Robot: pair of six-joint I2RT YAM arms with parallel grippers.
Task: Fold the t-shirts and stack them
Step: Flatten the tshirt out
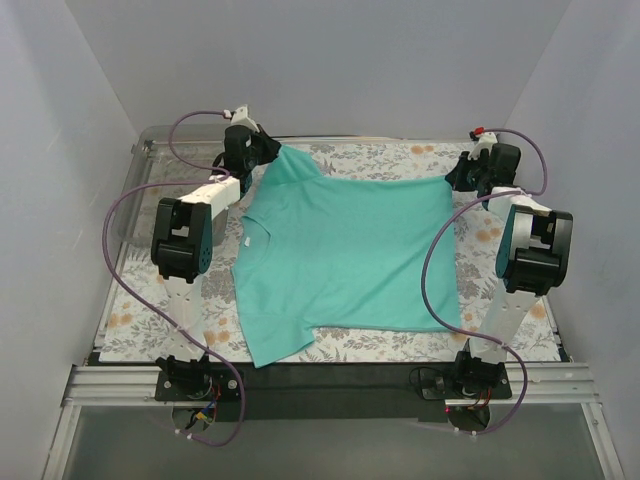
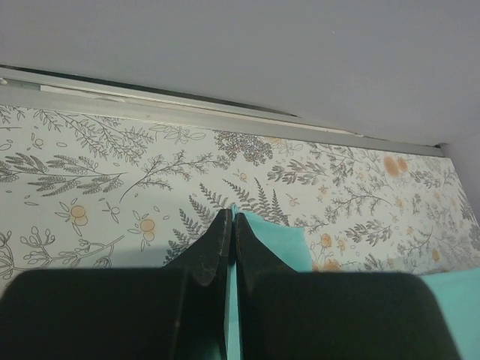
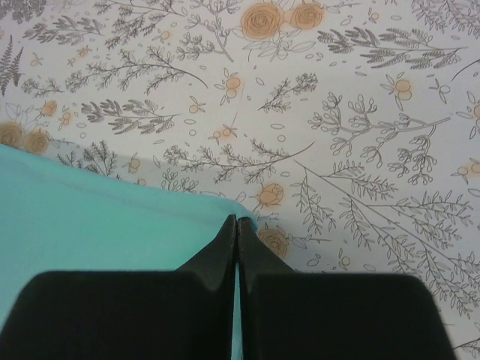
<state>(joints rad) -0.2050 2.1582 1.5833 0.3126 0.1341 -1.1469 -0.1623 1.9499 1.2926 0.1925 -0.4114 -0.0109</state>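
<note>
A plain teal t-shirt [image 1: 345, 255] lies spread over the floral table cover, its neck at the left and one sleeve hanging toward the near edge. My left gripper [image 1: 268, 152] is shut on the shirt's far left corner; the left wrist view shows teal cloth [image 2: 274, 240] pinched between the black fingertips [image 2: 231, 216]. My right gripper [image 1: 462, 178] is shut on the far right corner; the right wrist view shows the cloth [image 3: 90, 217] gripped at the shut tips [image 3: 237, 220]. Both corners are held close above the table near its far edge.
A floral sheet [image 1: 390, 160] covers the table. A clear plastic bin [image 1: 150, 185] stands at the far left. Grey walls close in the back and sides. The table's back rail [image 2: 187, 112] runs just beyond the left gripper. Purple cables loop beside both arms.
</note>
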